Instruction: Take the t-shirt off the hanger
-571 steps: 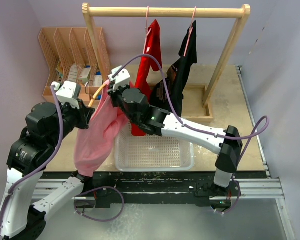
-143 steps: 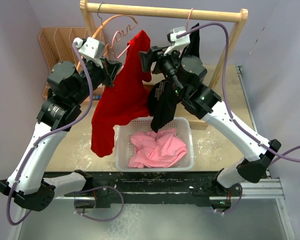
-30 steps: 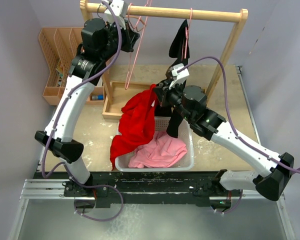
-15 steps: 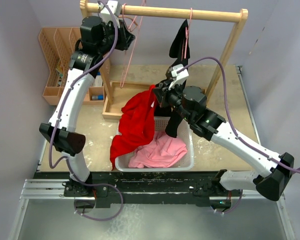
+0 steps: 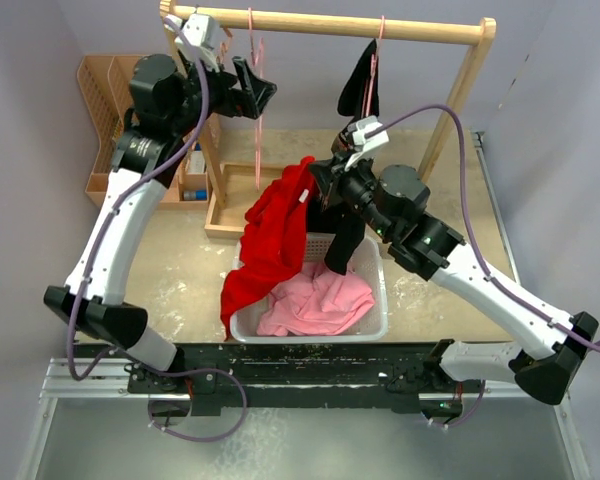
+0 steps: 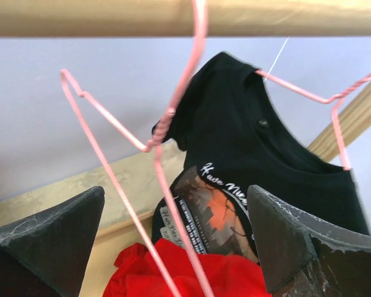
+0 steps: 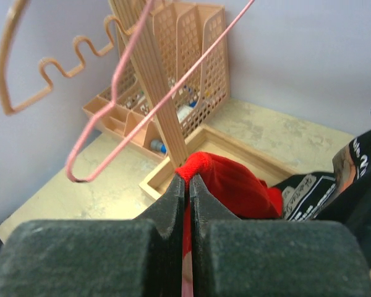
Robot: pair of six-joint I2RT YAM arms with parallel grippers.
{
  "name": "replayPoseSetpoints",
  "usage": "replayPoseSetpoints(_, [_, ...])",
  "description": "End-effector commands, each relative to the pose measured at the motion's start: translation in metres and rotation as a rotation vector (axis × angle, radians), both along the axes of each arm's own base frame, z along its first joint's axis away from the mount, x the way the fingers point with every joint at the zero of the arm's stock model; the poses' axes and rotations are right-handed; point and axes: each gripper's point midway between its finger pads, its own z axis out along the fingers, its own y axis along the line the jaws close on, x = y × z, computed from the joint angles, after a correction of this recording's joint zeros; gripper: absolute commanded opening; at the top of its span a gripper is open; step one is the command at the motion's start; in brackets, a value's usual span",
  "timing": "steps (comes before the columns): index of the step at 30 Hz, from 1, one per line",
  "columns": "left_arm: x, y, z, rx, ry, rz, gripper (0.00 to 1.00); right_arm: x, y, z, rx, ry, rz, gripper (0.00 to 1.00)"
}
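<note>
The red t-shirt (image 5: 275, 235) is off its hanger and droops over the left rim of the white basket (image 5: 382, 322). My right gripper (image 5: 315, 188) is shut on a fold of the red t-shirt (image 7: 235, 185), its jaws (image 7: 187, 180) pressed together on the cloth. The bare pink hanger (image 5: 257, 60) hangs from the wooden rod (image 5: 410, 27). My left gripper (image 5: 252, 95) stands wide open just left of it. In the left wrist view the pink hanger (image 6: 149, 145) hangs between my spread fingers (image 6: 46, 238), touching neither.
A black t-shirt (image 5: 365, 85) hangs on another pink hanger at the rod's middle. A pink t-shirt (image 5: 325, 300) lies in the basket. A tan organizer (image 5: 98, 105) and a wooden tray (image 5: 225, 205) sit at the back left. An orange hanger (image 7: 43, 68) shows in the right wrist view.
My left gripper has opened, let go of the pink hanger and drawn back to the left; the hanger now hangs free on the rod. My right arm has risen slightly with the red t-shirt.
</note>
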Motion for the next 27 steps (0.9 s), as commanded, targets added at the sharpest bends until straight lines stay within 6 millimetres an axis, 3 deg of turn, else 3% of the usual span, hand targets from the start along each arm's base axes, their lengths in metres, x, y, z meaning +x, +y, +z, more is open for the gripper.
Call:
replayPoseSetpoints(1, [-0.044,0.004,0.063,-0.115,-0.163,-0.055,0.99,-0.014,-0.011,0.088,0.107,-0.178,0.014,0.0])
replayPoseSetpoints(9, [-0.088,0.0,0.079,-0.186,-0.177,-0.16,0.99,-0.048,-0.022,0.199,0.198,-0.382,0.108,0.0])
replayPoseSetpoints(14, [-0.109,0.004,0.088,-0.19,-0.21,-0.187,0.99,-0.069,-0.02,0.257,0.242,-0.481,0.192,0.0])
replayPoseSetpoints(20, [-0.124,0.013,0.091,-0.18,-0.232,-0.161,0.99,-0.087,-0.019,0.303,0.298,-0.556,0.264,0.0])
replayPoseSetpoints(27, [-0.13,0.021,0.091,-0.169,-0.247,-0.129,0.99,-0.112,-0.026,0.34,0.38,-0.636,0.332,0.0])
